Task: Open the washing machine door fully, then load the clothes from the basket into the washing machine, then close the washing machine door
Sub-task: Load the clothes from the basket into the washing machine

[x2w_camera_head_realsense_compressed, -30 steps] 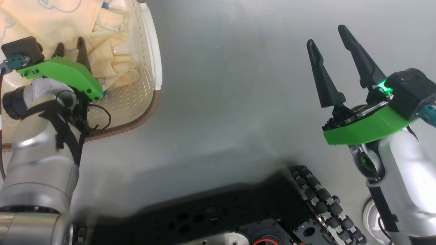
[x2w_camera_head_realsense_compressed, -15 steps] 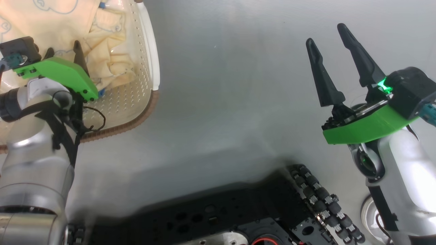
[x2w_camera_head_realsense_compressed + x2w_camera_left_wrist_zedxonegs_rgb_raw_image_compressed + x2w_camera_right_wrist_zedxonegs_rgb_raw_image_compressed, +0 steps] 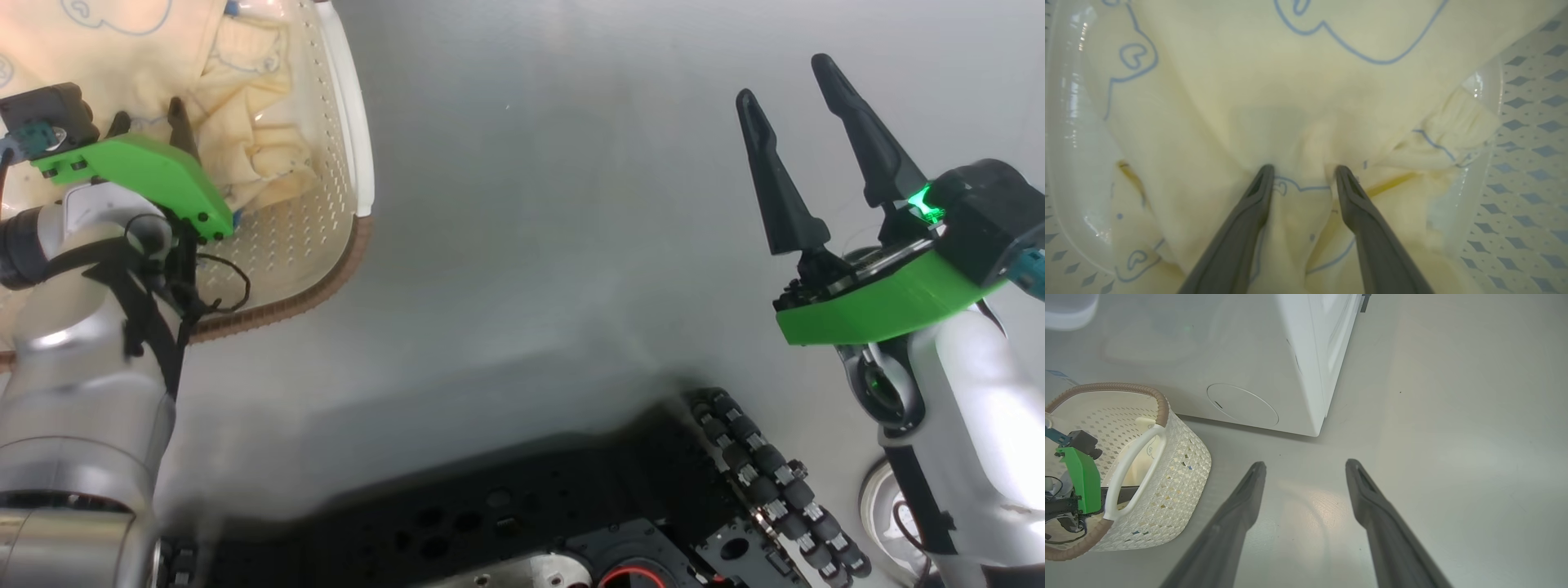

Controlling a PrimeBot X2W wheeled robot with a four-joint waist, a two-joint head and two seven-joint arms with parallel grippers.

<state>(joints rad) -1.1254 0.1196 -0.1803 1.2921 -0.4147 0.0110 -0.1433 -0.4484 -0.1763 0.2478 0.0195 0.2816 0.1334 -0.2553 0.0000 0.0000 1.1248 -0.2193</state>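
Lying heaped in the basket (image 3: 326, 245), the clothes (image 3: 1306, 81) are pale yellow cloth with thin blue outline drawings, and they cover most of its floor. The left gripper (image 3: 1302, 169) reaches down into the heap. Its jaws are spread, both tips are pressed into the fabric and a ridge of cloth rises between them. Whether they squeeze that ridge I cannot tell.

The basket's glossy solid bottom shows round the edges of the garments, and beyond it the basket's perforated cream wall. The white side handle (image 3: 1133, 465) arches over the near wall, in line with the brown woven-look rim (image 3: 277, 306).

The basket stands on the floor (image 3: 531, 204) just in front of the washing machine (image 3: 1298, 355), a white box whose lower corner shows in the right wrist view with a round flap (image 3: 1242, 405) set low in one face.

The right gripper (image 3: 782, 80) hangs well apart from the basket on the other side of the head view, over bare floor, with its jaws wide and nothing between them.

Nothing lies on the floor between basket and washer corner. The floor is smooth, pale grey and slightly shiny. At the bottom of the head view sits the robot's black base (image 3: 506, 514) with a roller-studded wheel (image 3: 767, 482).
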